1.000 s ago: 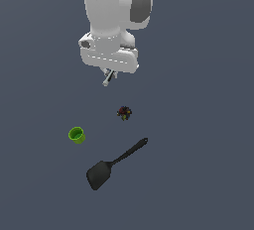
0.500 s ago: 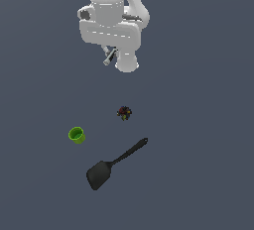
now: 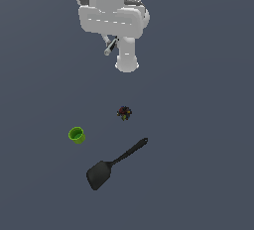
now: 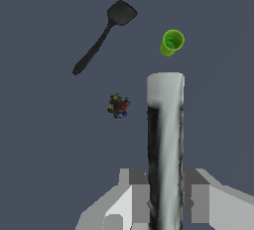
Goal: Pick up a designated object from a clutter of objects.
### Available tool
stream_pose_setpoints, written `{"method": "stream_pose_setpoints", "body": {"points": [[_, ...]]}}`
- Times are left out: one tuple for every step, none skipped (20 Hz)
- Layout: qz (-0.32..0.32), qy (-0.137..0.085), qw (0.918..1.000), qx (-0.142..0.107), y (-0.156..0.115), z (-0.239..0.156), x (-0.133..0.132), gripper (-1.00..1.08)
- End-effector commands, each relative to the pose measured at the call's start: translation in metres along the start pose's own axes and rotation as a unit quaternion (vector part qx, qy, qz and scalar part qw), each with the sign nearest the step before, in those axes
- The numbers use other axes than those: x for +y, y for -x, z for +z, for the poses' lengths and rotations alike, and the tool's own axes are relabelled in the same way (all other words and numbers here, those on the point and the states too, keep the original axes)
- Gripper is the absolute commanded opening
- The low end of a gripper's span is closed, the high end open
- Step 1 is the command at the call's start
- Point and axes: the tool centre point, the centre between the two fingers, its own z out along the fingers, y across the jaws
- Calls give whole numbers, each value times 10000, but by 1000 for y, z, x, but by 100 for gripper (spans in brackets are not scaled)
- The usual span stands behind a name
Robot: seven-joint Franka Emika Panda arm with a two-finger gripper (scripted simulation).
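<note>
A flat, dark grey-blue floor lay under everything, with no walls or edges in sight. Nearest to me, my gripper was clamped on the white-grey marker stick, my fingers narrow against its sides, the stick standing out straight ahead in the wrist view. In the exterior view the marker hung tilted beneath my hand, well above the floor and clear of it. Farther off sat the small multicoloured lump, then the green cup, and beyond them the black spatula, all apart from one another. I judged the grasp made and the lift under way; the next move called for carrying it higher without loosening, since so thin a stick might swivel between my pads.
</note>
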Motion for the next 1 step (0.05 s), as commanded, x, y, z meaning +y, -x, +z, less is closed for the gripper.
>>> {"method": "stream_pose_setpoints", "body": {"points": [[0, 0, 10000, -3, 0, -2, 0, -100]]}}
